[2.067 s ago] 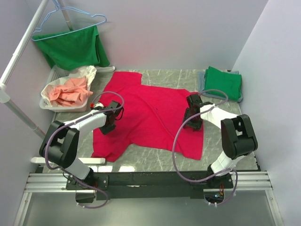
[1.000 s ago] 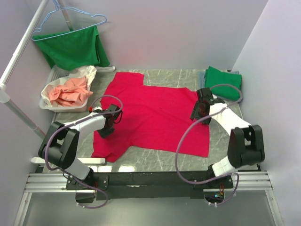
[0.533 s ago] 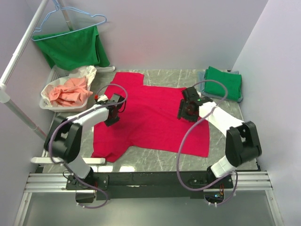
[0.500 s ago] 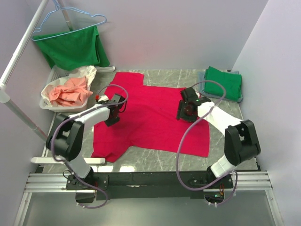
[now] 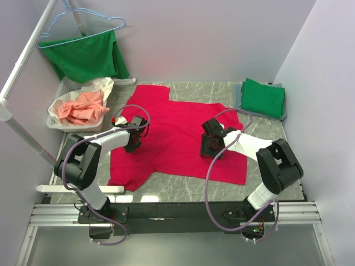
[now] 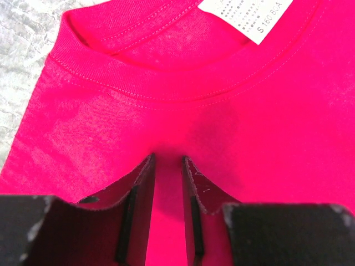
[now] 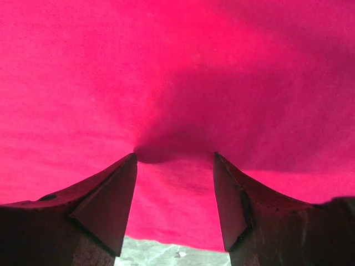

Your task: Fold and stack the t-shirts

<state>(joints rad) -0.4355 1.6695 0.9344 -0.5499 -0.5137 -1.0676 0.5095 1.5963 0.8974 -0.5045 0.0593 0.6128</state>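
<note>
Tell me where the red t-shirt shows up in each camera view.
Top external: red t-shirt spread flat mid-table.
Left wrist: red t-shirt fills the frame, collar and size label at top.
Right wrist: red t-shirt fills nearly everything.
Shared landmark: grey marble table, top-left in left wrist, bottom edge in right wrist.

Grey marble-patterned table top (image 5: 183, 191), enclosed by plain lilac walls (image 5: 211, 39). At far left, a white slatted plastic basket (image 5: 53, 123) holding crumpled peach-orange cloth (image 5: 83, 108), with a rumpled white cloth (image 5: 102, 84) draped over its far rim. Above it, a light blue wire hanger (image 5: 91, 26) hangs from a slanting white pole (image 5: 25, 58). Along the near edge, silver aluminium rails (image 5: 183, 217); a flat white strip (image 5: 61, 189) lies at near left
</note>
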